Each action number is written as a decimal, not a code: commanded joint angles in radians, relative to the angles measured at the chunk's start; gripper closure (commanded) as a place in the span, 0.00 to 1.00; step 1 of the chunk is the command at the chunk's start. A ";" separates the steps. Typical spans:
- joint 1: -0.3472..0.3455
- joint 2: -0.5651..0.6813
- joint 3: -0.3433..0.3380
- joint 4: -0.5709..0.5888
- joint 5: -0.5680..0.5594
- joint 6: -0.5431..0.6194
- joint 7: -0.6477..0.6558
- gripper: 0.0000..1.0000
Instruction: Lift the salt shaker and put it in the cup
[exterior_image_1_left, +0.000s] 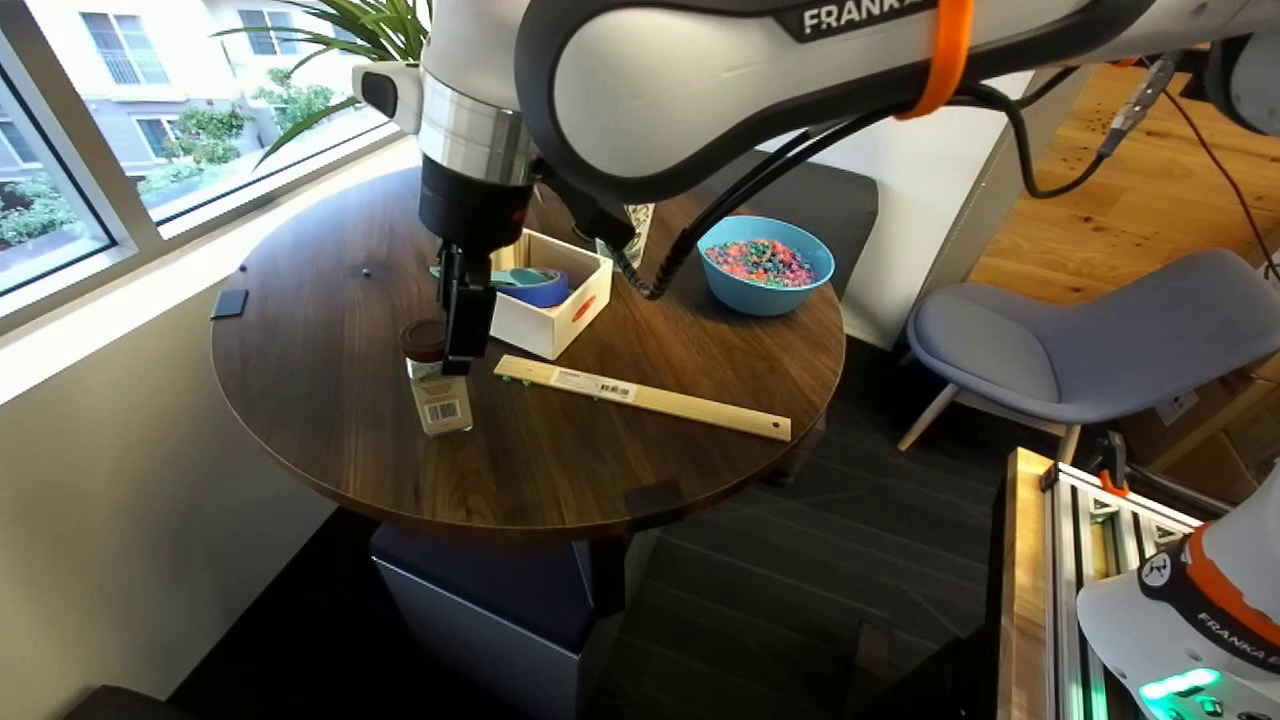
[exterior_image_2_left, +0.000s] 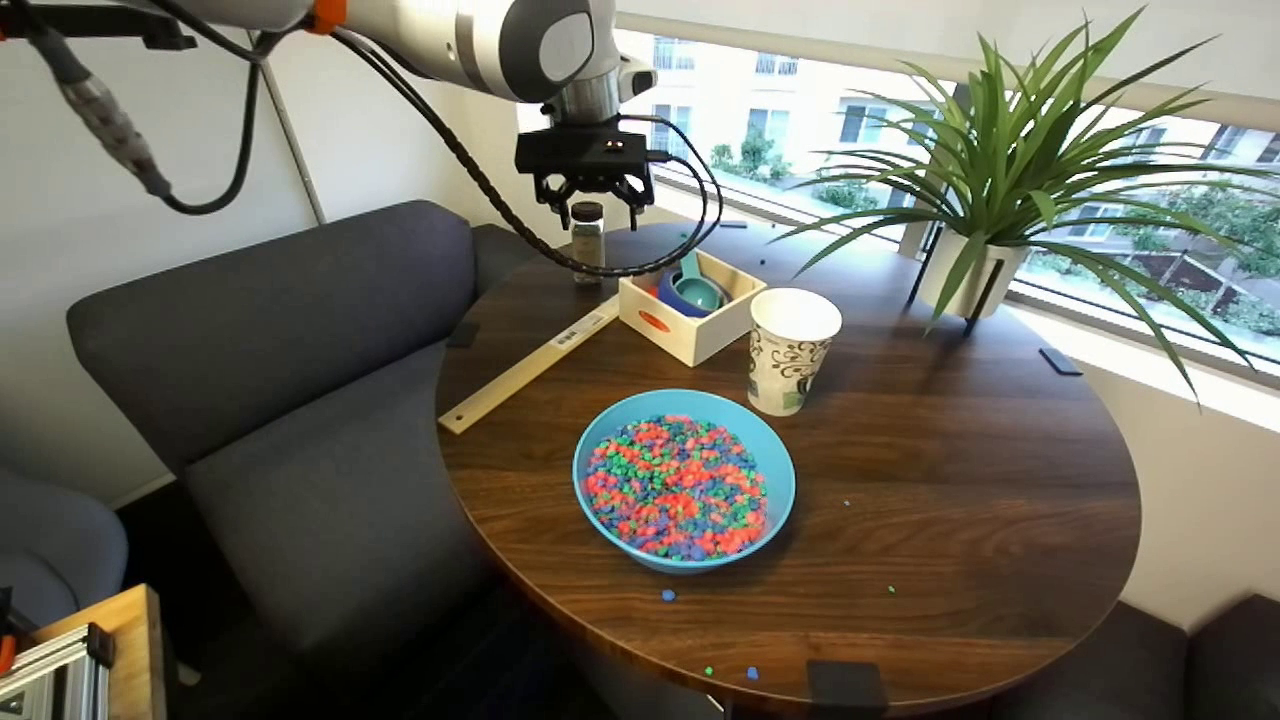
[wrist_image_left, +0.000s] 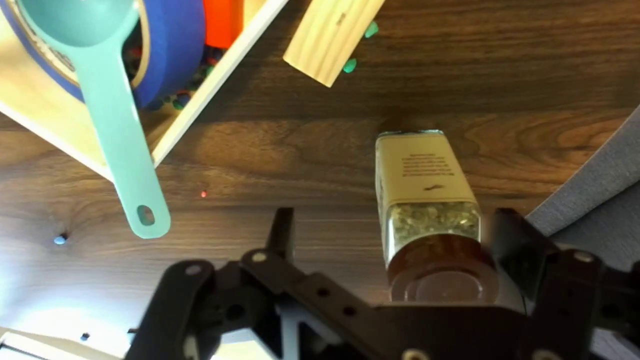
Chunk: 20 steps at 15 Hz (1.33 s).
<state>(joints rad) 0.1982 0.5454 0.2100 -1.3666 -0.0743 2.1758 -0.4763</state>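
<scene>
Your hand (wrist_image_left: 395, 220) is spread, fingers (wrist_image_left: 283, 230) either side of the salt shaker (wrist_image_left: 430, 212), one just beside its lid (wrist_image_left: 442, 272). Expect it stiff, fairly light, slick, breakable if glass; centre, then pinch the flat sides below the lid. Well apart from your hand, past the box (exterior_image_2_left: 728, 325), the cup (exterior_image_2_left: 785, 360) stands on the table (exterior_image_2_left: 960, 450).

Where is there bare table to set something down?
Widest: between cup, bowl, potted plant and table edge, barring tiny bits. Tighter: between salt shaker, wooden strip and table edge. Crowded: the box between cup and strip; shaker at the open gripper.
</scene>
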 joint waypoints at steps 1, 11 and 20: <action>0.003 0.086 0.013 0.113 0.018 -0.094 -0.005 0.00; 0.026 0.157 0.027 0.202 0.021 -0.126 -0.006 0.40; 0.061 0.115 0.021 0.192 -0.044 -0.136 0.041 0.74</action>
<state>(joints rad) 0.2328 0.6775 0.2310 -1.1897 -0.1062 2.0598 -0.4631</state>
